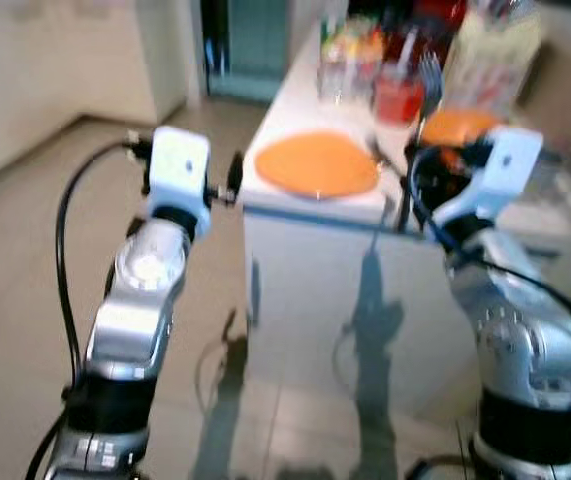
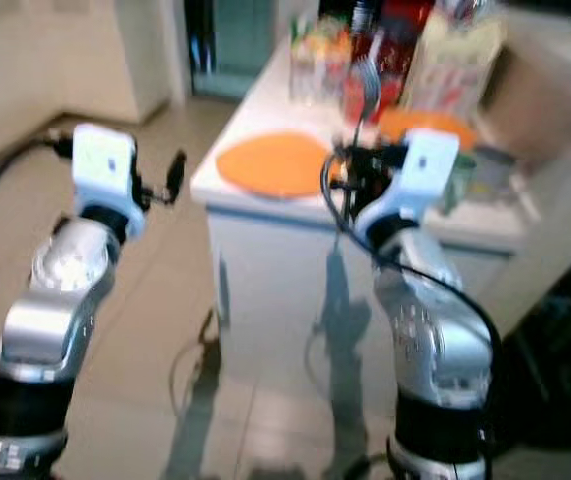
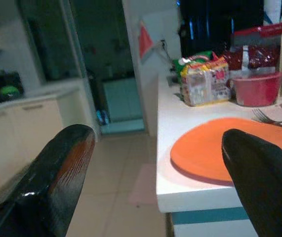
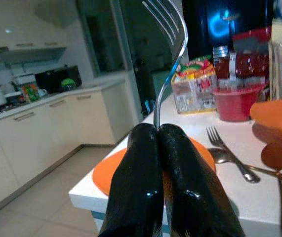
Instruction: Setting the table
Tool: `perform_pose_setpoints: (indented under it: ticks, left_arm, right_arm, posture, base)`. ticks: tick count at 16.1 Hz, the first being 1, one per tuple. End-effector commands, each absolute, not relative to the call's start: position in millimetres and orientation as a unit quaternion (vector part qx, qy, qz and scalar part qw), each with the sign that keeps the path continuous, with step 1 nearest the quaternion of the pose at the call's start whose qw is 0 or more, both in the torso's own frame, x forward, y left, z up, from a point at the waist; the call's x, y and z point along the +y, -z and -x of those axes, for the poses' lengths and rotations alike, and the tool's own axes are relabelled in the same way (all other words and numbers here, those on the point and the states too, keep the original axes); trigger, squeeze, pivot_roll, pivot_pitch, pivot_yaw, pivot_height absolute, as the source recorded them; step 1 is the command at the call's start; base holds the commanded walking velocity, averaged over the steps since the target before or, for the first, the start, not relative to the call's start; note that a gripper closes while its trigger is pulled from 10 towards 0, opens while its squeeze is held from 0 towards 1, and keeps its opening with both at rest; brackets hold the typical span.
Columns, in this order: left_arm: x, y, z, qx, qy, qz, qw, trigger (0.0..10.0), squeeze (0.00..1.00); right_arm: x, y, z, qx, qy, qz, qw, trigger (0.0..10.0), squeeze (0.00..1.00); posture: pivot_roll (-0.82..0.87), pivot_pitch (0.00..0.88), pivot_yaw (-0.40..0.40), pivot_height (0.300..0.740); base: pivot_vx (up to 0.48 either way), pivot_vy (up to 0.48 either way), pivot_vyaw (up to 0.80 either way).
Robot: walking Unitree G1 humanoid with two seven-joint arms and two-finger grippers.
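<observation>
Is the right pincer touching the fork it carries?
Touching. In the right wrist view the right pincer has its two black fingers pressed together on the fork handle, which rises upright from between them.

- You can read no text, brand, number or sign anywhere in these views.
- The printed snack packet (image 3: 204,80) on the white surface (image 3: 180,128) carries coloured print, but it is too blurred for you to make out a single word.
- The red-topped packages (image 3: 252,52) behind the red bowl (image 3: 257,89) show dark contents and a red band; you cannot make out any lettering there.
- The small items (image 4: 29,91) on the far kitchen counter (image 4: 47,101) are too small and dim for you to read any label.
</observation>
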State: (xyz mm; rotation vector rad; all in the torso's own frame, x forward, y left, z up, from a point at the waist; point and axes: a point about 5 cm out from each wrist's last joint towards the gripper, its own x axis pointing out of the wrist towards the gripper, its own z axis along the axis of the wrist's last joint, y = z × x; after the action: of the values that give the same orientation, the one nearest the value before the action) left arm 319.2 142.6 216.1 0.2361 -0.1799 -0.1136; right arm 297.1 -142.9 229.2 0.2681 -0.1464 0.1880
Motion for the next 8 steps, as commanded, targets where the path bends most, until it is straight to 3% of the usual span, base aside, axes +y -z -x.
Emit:
perform_pose_setpoints:
  ticks: [1,3,8]
  left_arm:
    - [142,-213,-319,-0.082,0.05,-0.122,0.988,10.0,0.0]
    - [142,-214,-319,-0.084,0.043,-0.123,0.988,10.0,0.0]
    - [140,-212,-319,-0.082,0.042,-0.132,0.987,10.0,0.0]
  right_arm:
    - [-148,-224,-298,-0.065,-0.079,-0.125,0.987,10.0,0.0]
    - [-149,-218,-301,-0.052,-0.074,-0.11,0.99,10.0,0.0]
    - [-150,-214,-302,-0.045,-0.072,-0.103,0.991,10.0,0.0]
  posture:
    - [0.0,0.0,-0.023,0.74]
    - [0.01,0.0,-0.035,0.74]
    - [0.01,0.0,-0.042,0.74]
  base:
    - [0.0,0.0,0.0]
    - [0.0,0.0,0.0]
    - [0.0,-0.318,0.0]
